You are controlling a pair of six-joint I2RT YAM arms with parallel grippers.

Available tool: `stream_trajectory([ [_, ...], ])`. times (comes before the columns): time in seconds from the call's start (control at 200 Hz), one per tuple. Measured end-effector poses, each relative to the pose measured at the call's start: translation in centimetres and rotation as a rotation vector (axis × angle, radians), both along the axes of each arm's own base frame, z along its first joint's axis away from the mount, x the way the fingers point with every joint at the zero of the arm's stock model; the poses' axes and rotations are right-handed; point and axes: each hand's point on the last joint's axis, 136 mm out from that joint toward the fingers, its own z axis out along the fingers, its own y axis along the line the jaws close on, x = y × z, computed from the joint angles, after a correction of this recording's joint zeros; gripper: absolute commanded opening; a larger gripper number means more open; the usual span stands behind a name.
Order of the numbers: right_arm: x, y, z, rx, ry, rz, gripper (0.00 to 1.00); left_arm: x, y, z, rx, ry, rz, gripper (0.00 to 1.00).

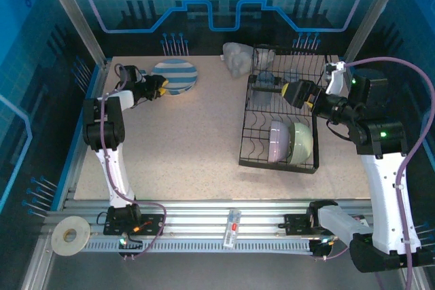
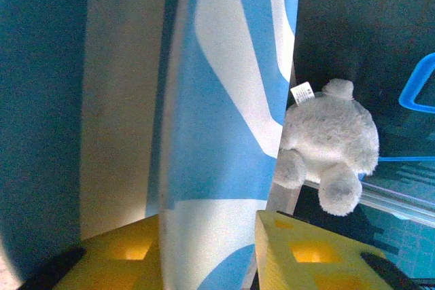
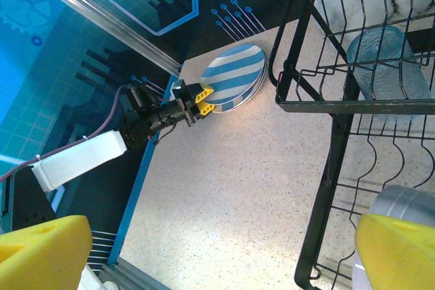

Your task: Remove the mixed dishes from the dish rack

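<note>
Nearest the arm bases, a roll of tape [image 1: 70,236] lies on the front rail, well behind the left end effector [image 1: 160,86]. On the speckled surface [image 1: 190,147] the black wire dish rack [image 1: 275,166] stands on the right side, and the right end effector [image 1: 285,91] hovers above it, over its right side. Its two yellow pads stand wide apart with nothing between them, so it is released. Below and nearer than this end effector, a lavender bowl [image 1: 277,142] and a pale green bowl [image 1: 303,142] sit side by side on edge in the near end of the rack, touching each other. In the right wrist view a clear plastic cup [image 3: 389,66] rests in the grid basket, ahead of the end effector and to its right. Across the surface, well apart from the rack, the left end effector sits at the near-left rim of a stack of round plates [image 1: 178,76], striped face up, lying flat by the far-left corner. Its yellow pads straddle the plate rim, one on each side; whether they pinch it or stand loose cannot be told. Beyond that end effector and past the plates, a grey plush toy [image 2: 329,144] lies at the far edge, just beside the rack's far-left corner.
</note>
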Motion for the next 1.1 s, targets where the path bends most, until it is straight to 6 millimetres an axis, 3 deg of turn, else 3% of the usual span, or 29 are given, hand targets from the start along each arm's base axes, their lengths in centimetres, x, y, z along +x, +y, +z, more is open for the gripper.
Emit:
stream_trajectory([
  [0.475,-0.1,0.0,-0.3,0.0,0.001,0.001,1.0,-0.7,0.4,0.5,0.103,0.063,-0.046,0.48],
  [1.101,-0.1,0.5,-0.3,0.001,0.0,0.007,1.0,-1.5,0.8,1.7,0.255,0.141,-0.102,0.56],
])
